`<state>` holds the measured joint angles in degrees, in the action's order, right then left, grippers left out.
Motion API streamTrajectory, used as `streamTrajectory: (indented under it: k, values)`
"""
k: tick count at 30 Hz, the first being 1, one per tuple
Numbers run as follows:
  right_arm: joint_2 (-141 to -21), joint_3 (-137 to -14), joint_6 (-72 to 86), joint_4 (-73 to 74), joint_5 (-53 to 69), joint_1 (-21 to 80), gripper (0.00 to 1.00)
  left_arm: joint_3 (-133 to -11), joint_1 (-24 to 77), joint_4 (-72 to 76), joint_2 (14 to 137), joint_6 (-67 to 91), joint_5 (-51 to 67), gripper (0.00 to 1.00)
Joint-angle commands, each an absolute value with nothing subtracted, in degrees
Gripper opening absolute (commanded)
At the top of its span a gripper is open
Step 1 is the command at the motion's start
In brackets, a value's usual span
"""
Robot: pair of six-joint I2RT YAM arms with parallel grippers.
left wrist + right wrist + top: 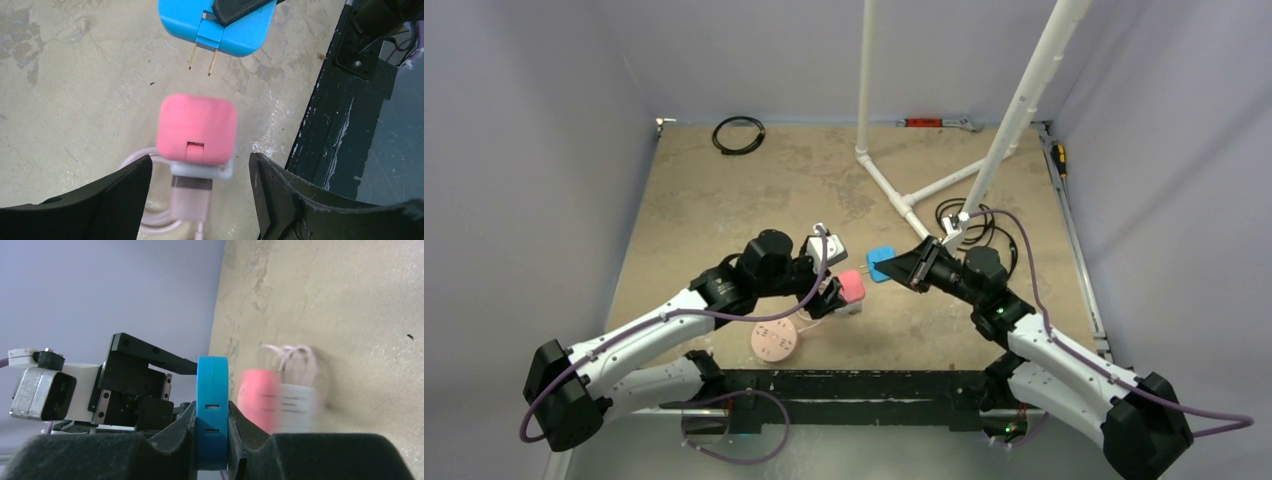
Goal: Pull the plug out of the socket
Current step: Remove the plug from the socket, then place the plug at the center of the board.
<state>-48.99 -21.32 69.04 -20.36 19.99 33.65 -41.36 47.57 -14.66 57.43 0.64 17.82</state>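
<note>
The pink plug point(196, 129) sits pushed into the white-grey socket point(202, 171), and both look blurred. A thin pink cable point(150, 220) coils under them. My left gripper point(200, 166) is open, its fingers on either side of the socket with a gap on each side. From above, the pink plug point(852, 287) lies just off the left gripper point(834, 297). My right gripper point(212, 409) is shut on a blue plug point(212, 390), whose two bare prongs point(202, 57) point at the pink plug. The blue plug point(882, 262) hangs a little right of the pink plug point(257, 397) and socket point(299, 407).
A round pink disc with holes point(774, 341) lies near the left arm. A white pipe frame point(894, 190) stands at the back right, with black cables point(964, 220) at its foot. A black cable coil point(738, 134) lies far left. A black rail point(340, 110) borders the near edge.
</note>
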Motion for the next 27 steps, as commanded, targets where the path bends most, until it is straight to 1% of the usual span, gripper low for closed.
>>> streamTrajectory:
  k: [1,3,6,10,13,17,20,23,25,27]
  values:
    - [-49.08,-21.99,67.40,-22.77,17.89,33.49,0.00,-44.39,47.20,-12.06,57.30,1.83,18.68,0.69]
    - [-49.65,-21.74,67.21,-22.81,17.42,33.49,0.00,-44.22,47.21,-11.89,57.30,1.79,18.89,0.64]
    - [-49.92,-21.62,66.27,-21.79,16.17,33.49,0.00,-44.19,47.20,-11.86,57.04,1.78,18.67,0.62]
    - [-49.49,-22.68,62.52,-17.42,13.07,33.49,0.00,-44.29,47.01,-11.94,56.70,2.13,17.86,0.66]
    - [-48.06,-24.03,57.77,-12.32,8.64,33.55,0.00,-44.49,44.29,-11.76,56.61,3.52,17.19,0.70]
    - [-45.37,-26.42,49.61,-2.67,-1.97,34.42,0.00,-45.11,39.13,-11.42,57.72,6.04,17.50,0.74]
    - [-44.84,-28.48,45.17,4.11,-10.30,36.29,0.00,-45.61,36.12,-11.75,58.50,7.99,15.16,0.76]
    - [-46.12,-30.67,42.23,8.14,-18.25,40.62,0.00,-45.87,33.49,-12.36,58.70,9.45,11.56,0.79]
    - [-48.41,-32.20,41.36,10.62,-26.36,44.90,0.00,-45.88,31.96,-12.60,58.55,10.52,9.65,0.80]
    - [-51.96,-34.37,41.35,13.42,-30.93,48.02,0.00,-45.81,30.68,-12.85,58.29,11.16,7.82,0.81]
